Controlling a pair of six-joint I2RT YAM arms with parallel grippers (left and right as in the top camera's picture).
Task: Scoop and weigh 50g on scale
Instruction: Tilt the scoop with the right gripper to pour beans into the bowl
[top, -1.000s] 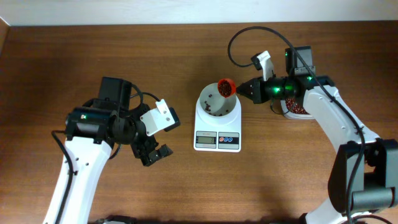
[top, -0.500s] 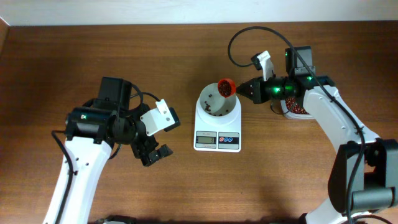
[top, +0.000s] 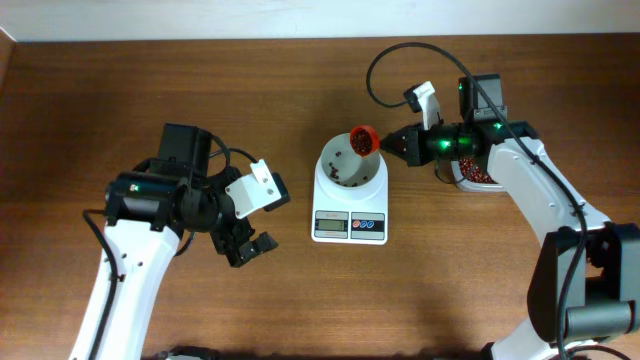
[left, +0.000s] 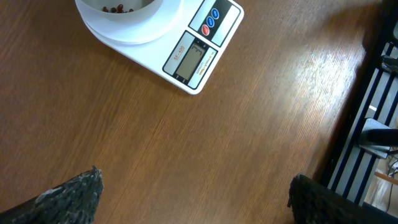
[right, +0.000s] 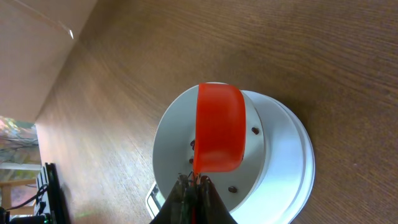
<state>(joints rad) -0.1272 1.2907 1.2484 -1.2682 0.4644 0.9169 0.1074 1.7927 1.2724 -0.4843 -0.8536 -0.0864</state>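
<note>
- Gripping the handle of an orange-red scoop, the right gripper has its jaws clamped tight on it, reaching in from the right side of the desk.
- From the right wrist view, the scoop hangs over the white bowl, with the right gripper pinching the handle at the bottom edge of the picture.
- The scale stands near the middle of the desk, its display and its red and blue buttons facing the near edge.
- A few dark red-brown beans lie scattered in the bowl; the right wrist view shows single beans beside the scoop.
- A clear tub with more beans sits toward the right side, partly hidden under the right arm.
- The left gripper hangs above bare wood to the left of the scale, nearer the front edge, jaws spread wide and holding nothing.
- From the left wrist, the left gripper shows both fingers far apart, with the scale and beans at the top.
</note>
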